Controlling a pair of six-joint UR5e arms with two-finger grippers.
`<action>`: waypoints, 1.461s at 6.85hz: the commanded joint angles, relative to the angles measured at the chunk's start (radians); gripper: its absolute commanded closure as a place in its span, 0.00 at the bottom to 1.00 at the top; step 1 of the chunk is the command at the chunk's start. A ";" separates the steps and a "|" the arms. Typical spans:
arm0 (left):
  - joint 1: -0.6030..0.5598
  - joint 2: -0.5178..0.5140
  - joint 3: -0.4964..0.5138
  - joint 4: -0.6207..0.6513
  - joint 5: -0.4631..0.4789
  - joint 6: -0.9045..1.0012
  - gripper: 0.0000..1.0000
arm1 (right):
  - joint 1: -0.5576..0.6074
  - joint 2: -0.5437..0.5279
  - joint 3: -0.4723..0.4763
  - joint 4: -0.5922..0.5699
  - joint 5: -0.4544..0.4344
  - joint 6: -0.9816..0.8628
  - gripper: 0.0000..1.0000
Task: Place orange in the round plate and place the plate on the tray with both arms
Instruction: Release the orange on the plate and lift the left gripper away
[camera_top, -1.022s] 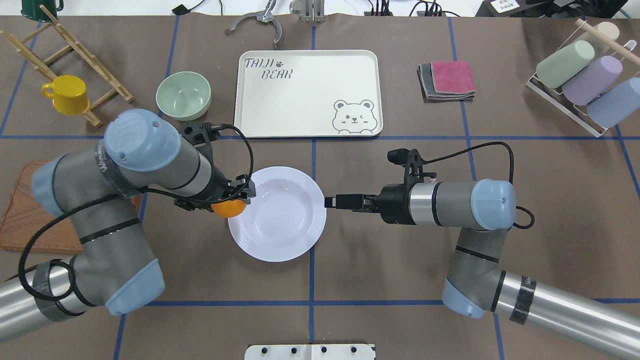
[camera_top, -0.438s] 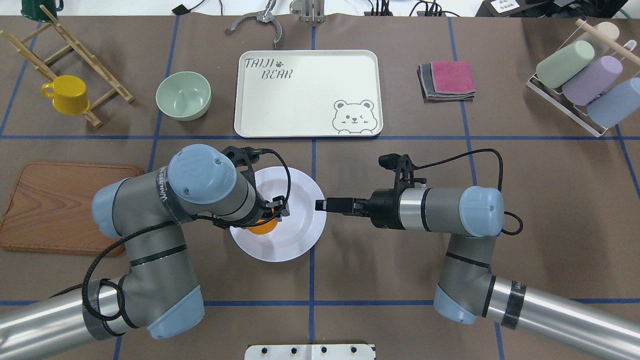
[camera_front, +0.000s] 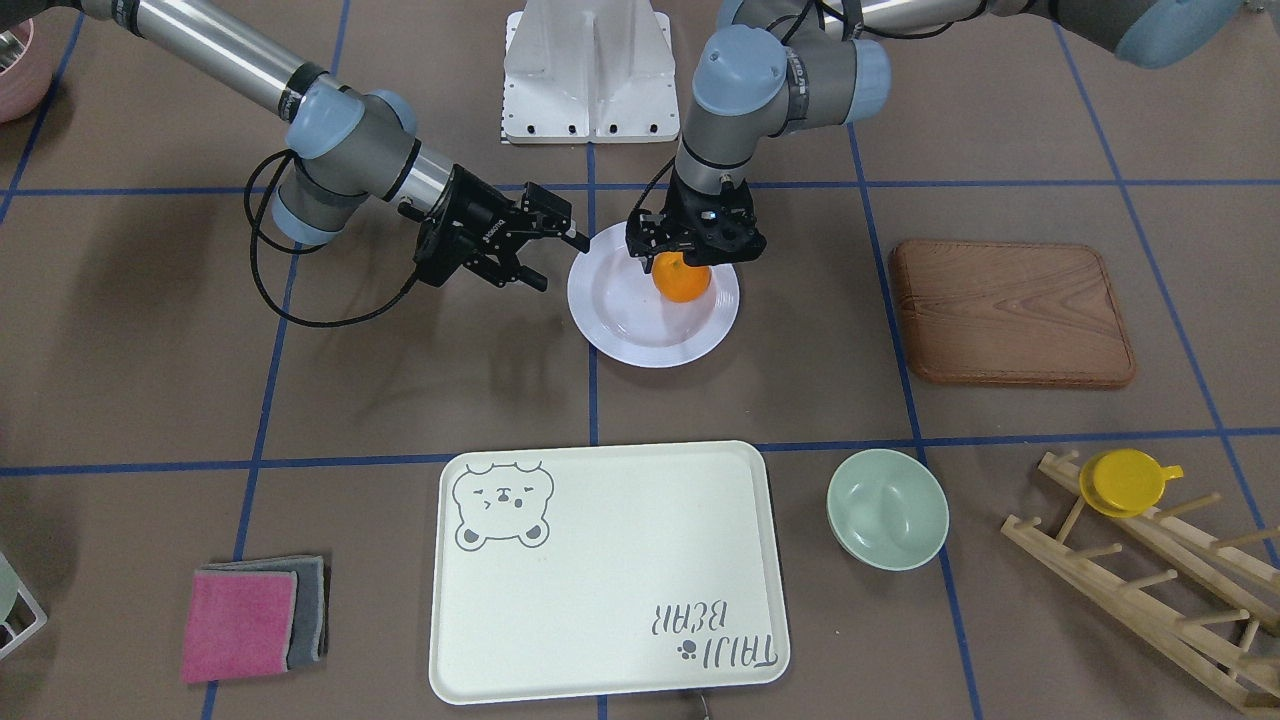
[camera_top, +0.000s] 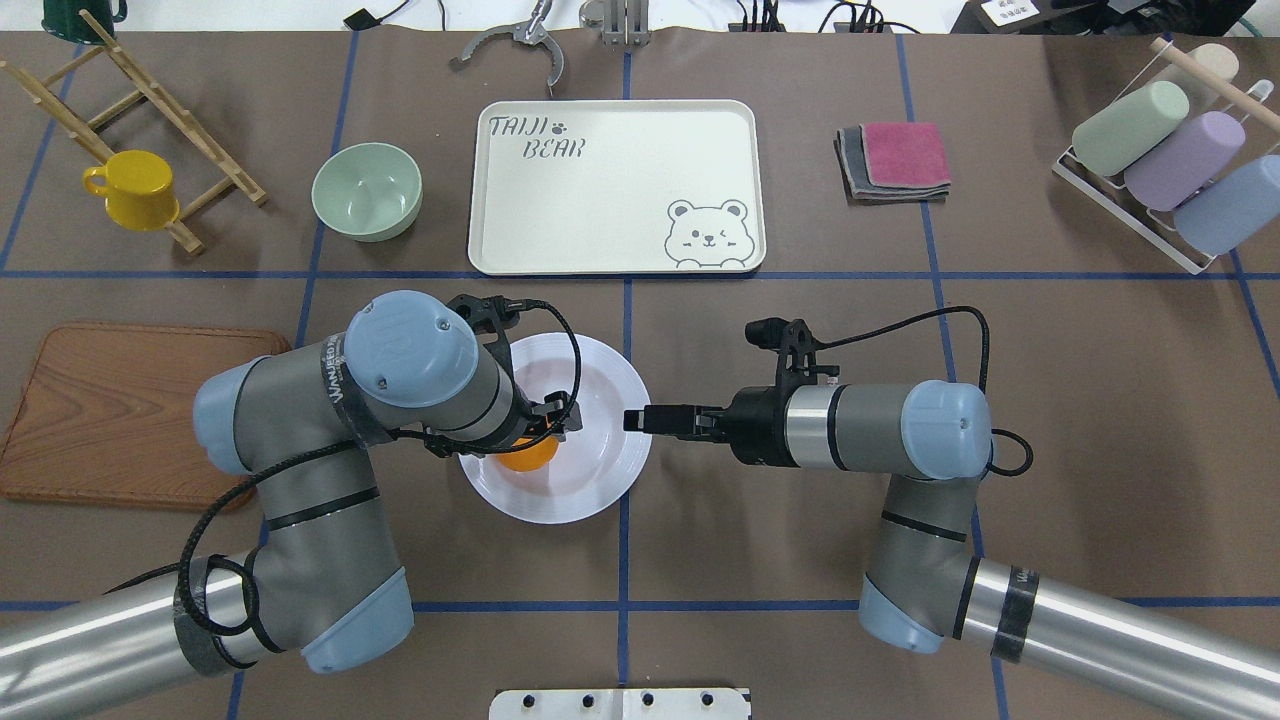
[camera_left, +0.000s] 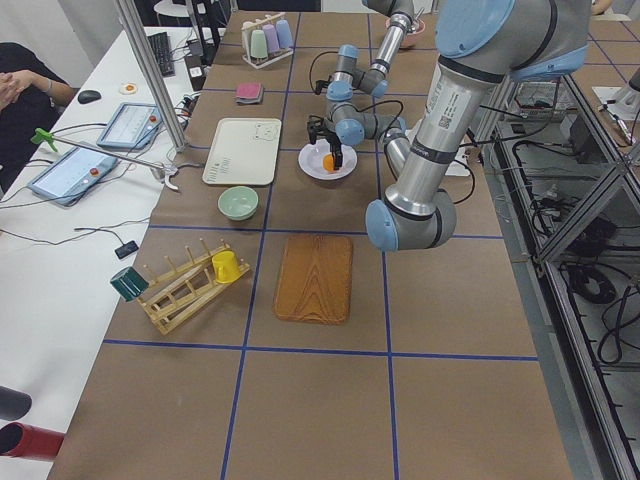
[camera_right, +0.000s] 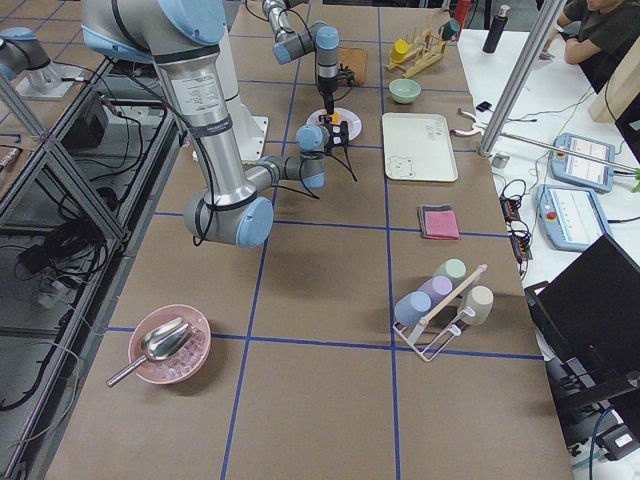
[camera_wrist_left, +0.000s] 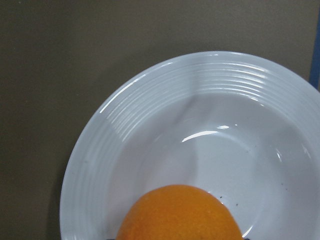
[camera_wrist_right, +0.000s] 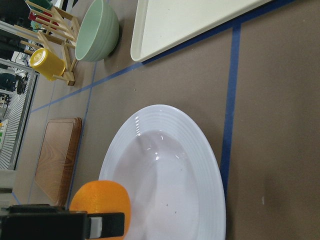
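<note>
Left jaws: opening around the orange (camera_top: 528, 455) from above.
Orange: between those jaws, low in the round plate (camera_top: 585, 495), left of centre; contact unclear.
Right jaws: parted, at the plate's right rim.
Tray (camera_top: 600, 200): farther out on the surface, apart.

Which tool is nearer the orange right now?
Left. The left tool is opening around the orange, above the round plate. The right tool sits open at the opposite rim, apart from the orange.
</note>
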 joint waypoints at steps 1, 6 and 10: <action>-0.025 0.006 -0.037 0.006 -0.004 0.003 0.01 | -0.013 0.044 -0.049 0.001 -0.002 0.001 0.10; -0.177 0.050 -0.220 0.188 -0.106 0.195 0.01 | -0.027 0.086 -0.082 0.002 -0.008 0.013 0.39; -0.364 0.133 -0.252 0.202 -0.256 0.394 0.02 | -0.026 0.090 -0.067 0.077 -0.012 0.099 1.00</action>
